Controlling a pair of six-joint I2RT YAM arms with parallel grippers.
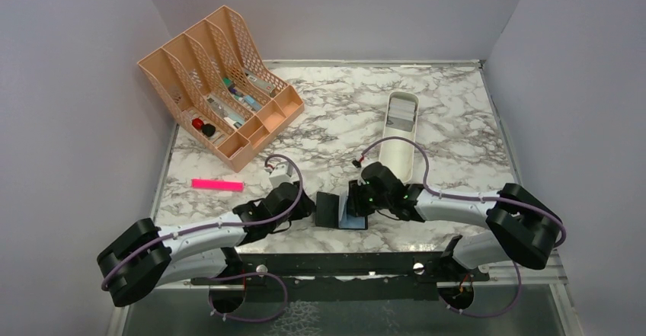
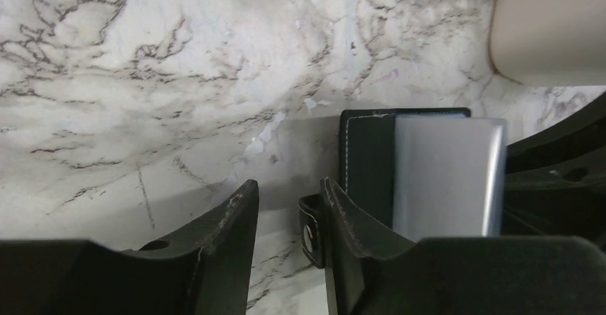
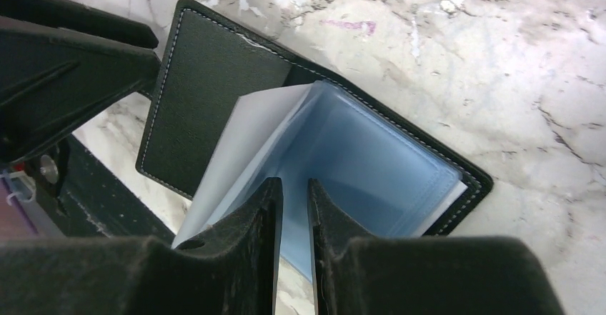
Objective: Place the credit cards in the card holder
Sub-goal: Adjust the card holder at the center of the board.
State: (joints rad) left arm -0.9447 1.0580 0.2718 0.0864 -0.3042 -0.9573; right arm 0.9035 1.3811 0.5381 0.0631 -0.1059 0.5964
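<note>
Card holder (image 3: 214, 93) in right pincer (image 3: 294, 195)

Card holder (image 1: 330, 209): black, white stitching, pale-blue clear sleeves. Lying open on tabletop, near centre, one cover standing up on left, sleeves fanning upward.
Credit cards (image 1: 401, 112): greyish stack lying in far end of white tray (image 1: 396, 161), right and farther back, well apart from holder.

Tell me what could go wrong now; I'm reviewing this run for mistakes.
The left claw is open beside the card holder, so its cover may flop shut. The clear sleeve sticks up from the holder and might fall back. The right claw sits close to the left one; they could bump.
</note>
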